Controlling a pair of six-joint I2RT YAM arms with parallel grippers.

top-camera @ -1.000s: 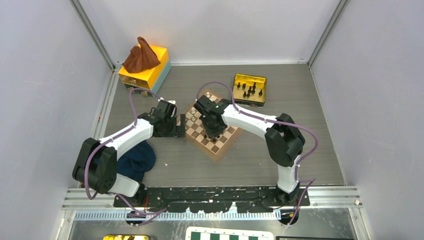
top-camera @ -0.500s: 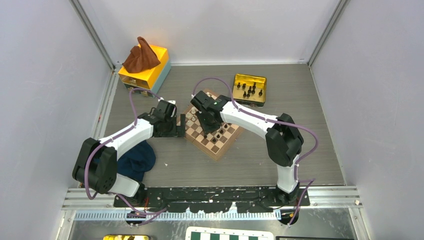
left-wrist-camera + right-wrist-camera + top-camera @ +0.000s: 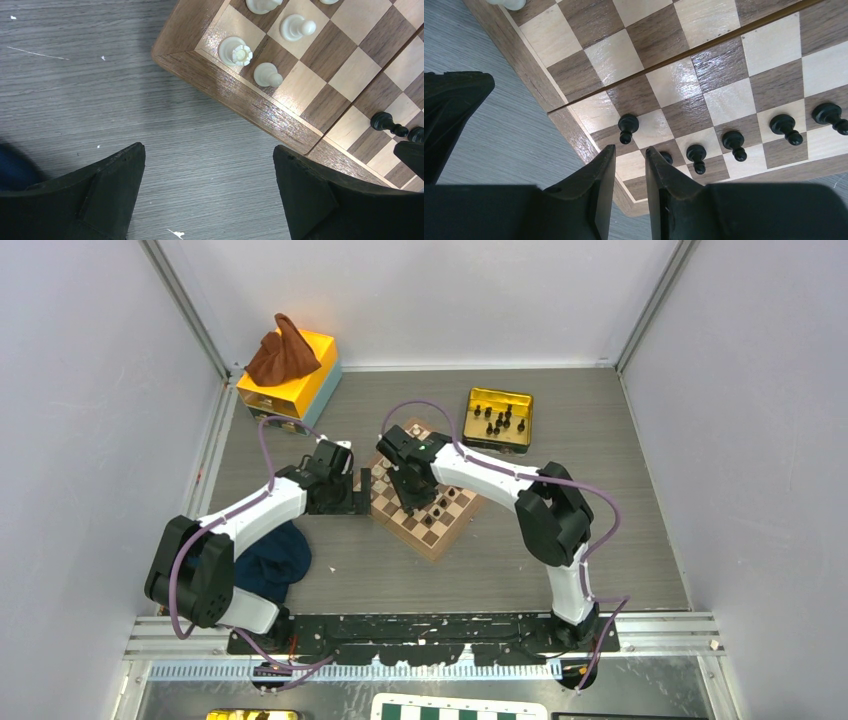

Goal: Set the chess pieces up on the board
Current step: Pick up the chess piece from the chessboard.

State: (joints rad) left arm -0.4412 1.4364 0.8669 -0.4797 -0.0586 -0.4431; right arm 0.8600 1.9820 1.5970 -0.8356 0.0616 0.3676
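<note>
The wooden board lies tilted mid-table. In the right wrist view several black chess pieces stand in a row along the board's near edge, such as a pawn and another. One more piece is half hidden behind the right finger. My right gripper hovers open over the board's corner squares, with nothing between its fingers. My left gripper is wide open over bare table beside the board's left corner. It holds nothing. Cream pieces stand on that corner.
A gold tin with several black pieces sits behind the board on the right. A yellow box with a brown cloth stands at the back left. A blue cloth lies near the left arm's base. A green-and-white board shows at the bottom edge.
The right gripper has moved left across the board toward its left corner, and its jaws have spread wider. The left arm has not moved.
</note>
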